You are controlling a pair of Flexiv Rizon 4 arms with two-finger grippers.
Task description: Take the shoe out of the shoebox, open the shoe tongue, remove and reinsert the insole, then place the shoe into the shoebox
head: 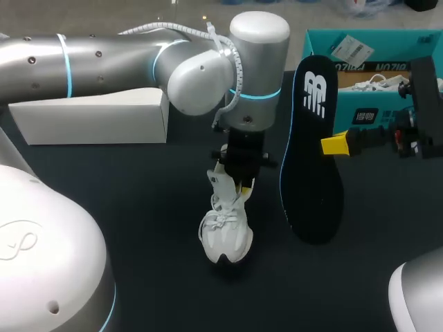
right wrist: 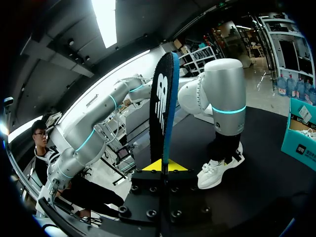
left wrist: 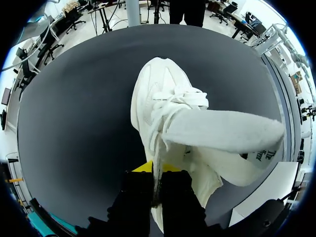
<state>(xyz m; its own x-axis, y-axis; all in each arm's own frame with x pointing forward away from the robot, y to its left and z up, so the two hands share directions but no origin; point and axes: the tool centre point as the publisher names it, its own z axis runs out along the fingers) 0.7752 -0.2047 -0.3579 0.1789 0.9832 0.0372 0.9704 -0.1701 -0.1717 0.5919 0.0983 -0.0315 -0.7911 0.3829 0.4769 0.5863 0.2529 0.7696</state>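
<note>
A white shoe [head: 225,232] stands on the dark table, toe toward the front edge. My left gripper [head: 242,187] comes down from above and is shut on the edge of the shoe's opening. In the left wrist view the shoe [left wrist: 158,94] stretches ahead of the left gripper [left wrist: 156,190], its tongue [left wrist: 222,131] folded out to one side. My right gripper [head: 333,144] is shut on the edge of a black insole [head: 311,152], held upright to the right of the shoe. In the right wrist view the insole [right wrist: 160,103] rises edge-on from the right gripper [right wrist: 162,168].
The teal shoebox [head: 325,43] stands open at the back right, with another white shoe [head: 377,83] inside. A white box lid [head: 90,114] lies at the back left. My left arm [right wrist: 224,94] stands beyond the insole, over the shoe [right wrist: 217,170].
</note>
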